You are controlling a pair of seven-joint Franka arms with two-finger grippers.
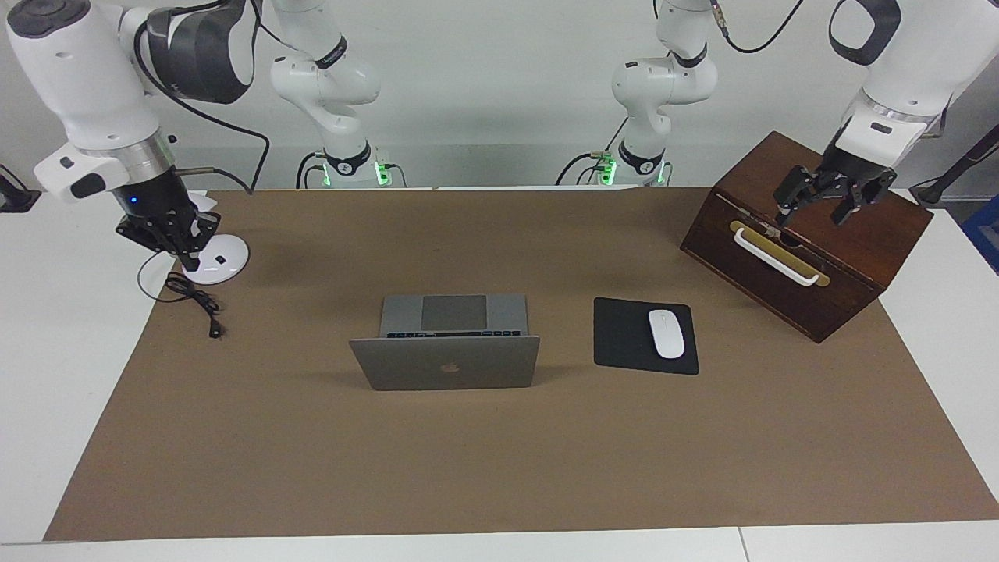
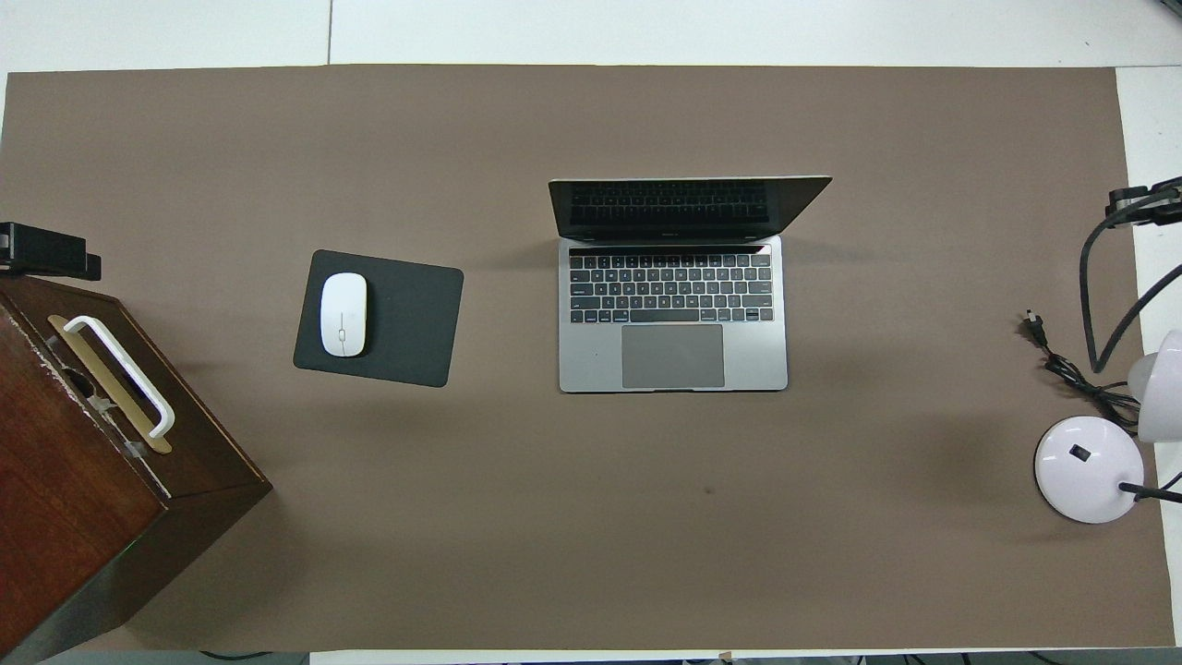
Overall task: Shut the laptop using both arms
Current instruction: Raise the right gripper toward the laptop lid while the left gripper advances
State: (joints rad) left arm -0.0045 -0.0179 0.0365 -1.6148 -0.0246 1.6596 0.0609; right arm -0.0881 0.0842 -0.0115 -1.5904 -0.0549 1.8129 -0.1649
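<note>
The silver-grey laptop (image 1: 445, 340) stands open near the middle of the brown mat (image 1: 499, 468) on the worktop (image 1: 47, 328), its lid upright with the apple logo turned away from the robots and its keyboard and trackpad on the robots' side. Neither arm touches it.

The right gripper (image 1: 181, 243) hangs beyond the white round lamp base (image 1: 216, 258), well apart from the laptop toward the right arm's end; its jaws are together and hold nothing. A black cable (image 1: 191, 297) lies coiled just beside the lamp base.

The left gripper (image 1: 826, 195) is over the dark wooden box (image 1: 851, 257), well apart from the laptop toward the left arm's end, its jaws apart and empty. A white handle (image 1: 776, 257) is on the box.

Between the laptop and the box lies a black mouse pad (image 1: 624, 337) with a white mouse (image 1: 666, 333) on it.
</note>
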